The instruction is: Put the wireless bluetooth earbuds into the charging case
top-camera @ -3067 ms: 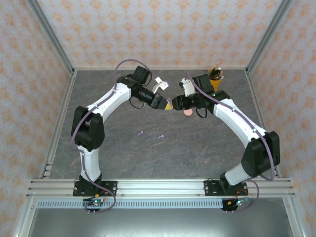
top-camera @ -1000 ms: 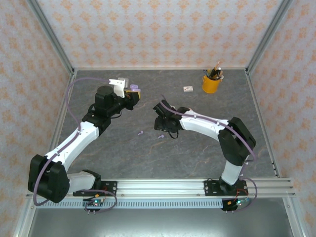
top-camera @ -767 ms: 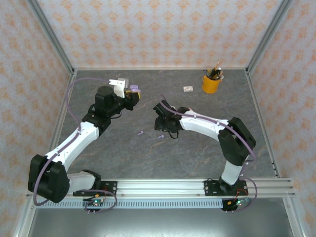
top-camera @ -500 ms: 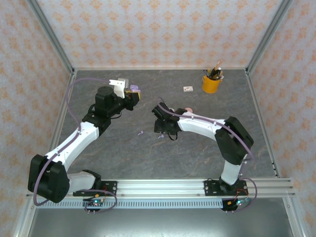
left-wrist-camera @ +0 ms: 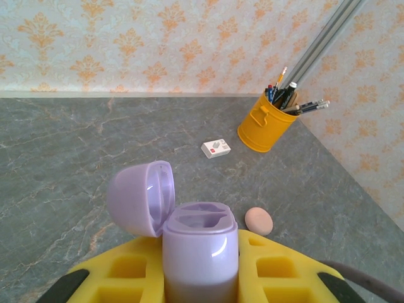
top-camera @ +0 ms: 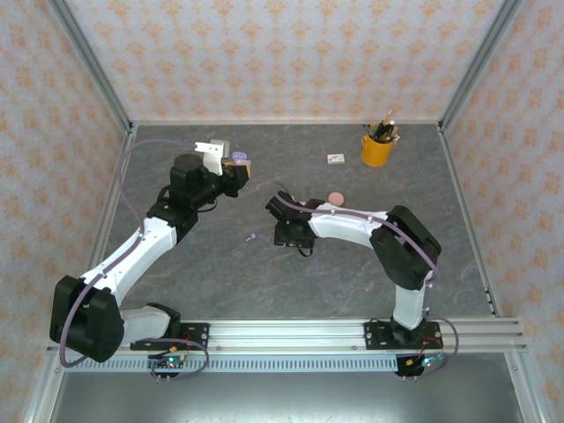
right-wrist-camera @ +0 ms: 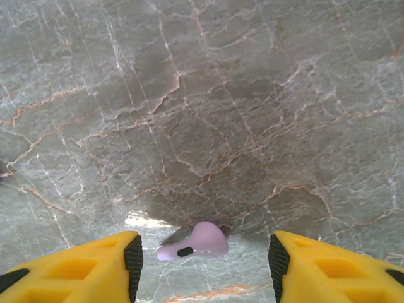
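Observation:
My left gripper (left-wrist-camera: 201, 281) is shut on the lilac charging case (left-wrist-camera: 201, 249). The case stands upright between the yellow fingers with its lid (left-wrist-camera: 140, 197) swung open and both sockets empty. From above, the left gripper (top-camera: 238, 165) hovers at the table's back left. One lilac earbud (right-wrist-camera: 196, 242) lies on its side on the table, midway between the open jaws of my right gripper (right-wrist-camera: 202, 259), which touch nothing. The right gripper (top-camera: 286, 232) points down near the table's middle. Another lilac earbud (top-camera: 251, 237) lies just left of it.
A round pale pink case (top-camera: 335, 196) (left-wrist-camera: 259, 221) lies closed behind the right arm. At the back right stand a yellow pencil cup (top-camera: 377, 148) (left-wrist-camera: 265, 126) and a small white box (top-camera: 335, 159) (left-wrist-camera: 216, 148).
My right gripper has slid a little to the left and down over the nearer earbud, covering it in the top view and uncovering the pink case. The left arm has moved up and to the left.

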Robot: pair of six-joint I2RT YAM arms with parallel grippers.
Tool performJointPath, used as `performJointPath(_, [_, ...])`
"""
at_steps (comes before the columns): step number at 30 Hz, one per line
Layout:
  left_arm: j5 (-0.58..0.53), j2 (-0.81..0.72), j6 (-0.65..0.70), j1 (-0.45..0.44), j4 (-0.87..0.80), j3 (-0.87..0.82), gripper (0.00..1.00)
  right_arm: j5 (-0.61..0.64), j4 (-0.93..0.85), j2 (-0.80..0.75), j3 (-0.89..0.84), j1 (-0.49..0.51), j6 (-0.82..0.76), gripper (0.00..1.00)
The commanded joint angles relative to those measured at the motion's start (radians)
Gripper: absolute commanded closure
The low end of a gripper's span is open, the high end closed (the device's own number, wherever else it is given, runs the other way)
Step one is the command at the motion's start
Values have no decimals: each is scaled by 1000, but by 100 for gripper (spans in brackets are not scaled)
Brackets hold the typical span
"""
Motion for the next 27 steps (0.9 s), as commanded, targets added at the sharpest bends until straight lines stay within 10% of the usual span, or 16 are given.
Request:
performJointPath(1, [-16, -10, 8, -4, 3, 11, 100, 24, -31, 12, -22, 9, -10, 44])
performJointPath(27, [-4, -22, -9, -4, 3, 6, 100, 62, -60, -144, -46, -2, -300, 43])
